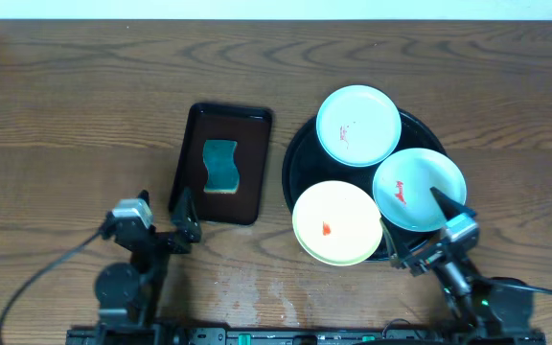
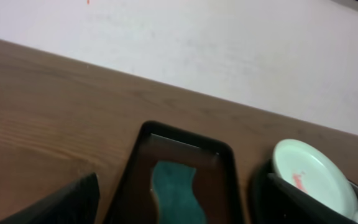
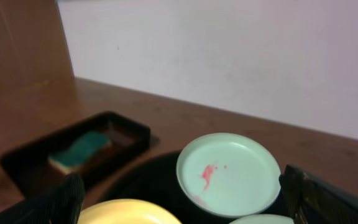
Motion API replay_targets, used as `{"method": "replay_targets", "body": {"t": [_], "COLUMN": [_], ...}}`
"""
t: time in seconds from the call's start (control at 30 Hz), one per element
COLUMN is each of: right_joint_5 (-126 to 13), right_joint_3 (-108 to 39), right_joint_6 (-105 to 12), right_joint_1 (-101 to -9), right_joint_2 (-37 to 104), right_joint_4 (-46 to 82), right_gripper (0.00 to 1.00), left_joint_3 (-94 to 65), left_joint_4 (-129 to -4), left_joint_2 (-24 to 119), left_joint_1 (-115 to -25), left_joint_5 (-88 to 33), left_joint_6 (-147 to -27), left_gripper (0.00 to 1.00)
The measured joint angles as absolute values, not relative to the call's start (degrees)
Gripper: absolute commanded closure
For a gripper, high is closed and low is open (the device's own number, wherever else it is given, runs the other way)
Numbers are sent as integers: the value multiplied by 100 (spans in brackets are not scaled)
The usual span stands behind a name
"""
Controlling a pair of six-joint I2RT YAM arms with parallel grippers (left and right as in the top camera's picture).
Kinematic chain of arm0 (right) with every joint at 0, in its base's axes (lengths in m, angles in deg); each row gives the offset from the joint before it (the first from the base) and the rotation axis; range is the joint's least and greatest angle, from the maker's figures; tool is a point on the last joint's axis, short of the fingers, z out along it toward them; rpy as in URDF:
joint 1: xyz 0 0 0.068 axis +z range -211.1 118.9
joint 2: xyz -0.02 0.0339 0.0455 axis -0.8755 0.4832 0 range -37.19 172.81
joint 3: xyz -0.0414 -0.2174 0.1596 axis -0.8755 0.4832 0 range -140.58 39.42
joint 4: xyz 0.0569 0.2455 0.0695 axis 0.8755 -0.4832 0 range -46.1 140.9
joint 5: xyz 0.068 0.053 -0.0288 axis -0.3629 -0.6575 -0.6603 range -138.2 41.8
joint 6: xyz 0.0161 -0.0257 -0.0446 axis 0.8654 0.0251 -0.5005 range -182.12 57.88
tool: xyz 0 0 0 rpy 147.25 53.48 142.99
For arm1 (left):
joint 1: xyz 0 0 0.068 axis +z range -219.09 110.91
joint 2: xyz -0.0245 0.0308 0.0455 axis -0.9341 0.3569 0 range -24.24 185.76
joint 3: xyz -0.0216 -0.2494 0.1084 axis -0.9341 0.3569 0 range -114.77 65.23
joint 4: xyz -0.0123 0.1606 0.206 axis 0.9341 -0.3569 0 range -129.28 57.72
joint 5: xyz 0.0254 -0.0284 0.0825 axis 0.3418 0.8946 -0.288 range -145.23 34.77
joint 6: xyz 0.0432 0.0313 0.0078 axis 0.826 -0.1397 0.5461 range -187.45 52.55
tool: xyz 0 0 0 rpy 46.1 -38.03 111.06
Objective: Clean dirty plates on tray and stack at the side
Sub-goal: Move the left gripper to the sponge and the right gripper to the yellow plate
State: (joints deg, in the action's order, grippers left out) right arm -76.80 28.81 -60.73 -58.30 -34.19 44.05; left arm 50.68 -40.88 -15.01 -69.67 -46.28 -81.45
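Three plates lie on the round black tray [image 1: 298, 158]. A mint plate [image 1: 357, 126] with a red smear is at the back, a second smeared mint plate [image 1: 419, 189] at the right, and a yellow plate [image 1: 336, 222] with a red spot at the front. My right gripper [image 1: 420, 230] stands open at the tray's near right rim, with one finger over the right mint plate. Its wrist view shows the back mint plate [image 3: 229, 174] and the yellow plate [image 3: 129, 213] between its fingers [image 3: 67, 199]. My left gripper [image 1: 166, 209] is open and empty, facing the rectangular tray.
A rectangular black tray [image 1: 192, 153] left of the round one holds a teal sponge [image 1: 220, 165], seen ahead in the left wrist view as the sponge [image 2: 176, 193]. Bare wooden table [image 1: 65, 115] spreads left and behind, up to a pale wall [image 2: 229, 50].
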Motion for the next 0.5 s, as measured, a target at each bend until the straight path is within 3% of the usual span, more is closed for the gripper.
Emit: {"method": "replay_targets", "body": {"t": [0.3,0.5], "right_joint_5": [-7696,-7696], "right_joint_3": [-295,-1786], "right_joint_6": [-5671,-5566], "right_joint_1": [-5830,-5830], "right_joint_2": [-1056,920], "right_joint_4": [1633,241], "right_gripper": [1,1], "left_joint_3": [1324,249], "left_joint_4": [-7049,-7998], "left_joint_2": [1795,3690], "left_joint_1": [-6967,-6967], "left_joint_5": [-4000,-3826], "left_joint_6": [-8222,-8228], "left_gripper": [16,16]}}
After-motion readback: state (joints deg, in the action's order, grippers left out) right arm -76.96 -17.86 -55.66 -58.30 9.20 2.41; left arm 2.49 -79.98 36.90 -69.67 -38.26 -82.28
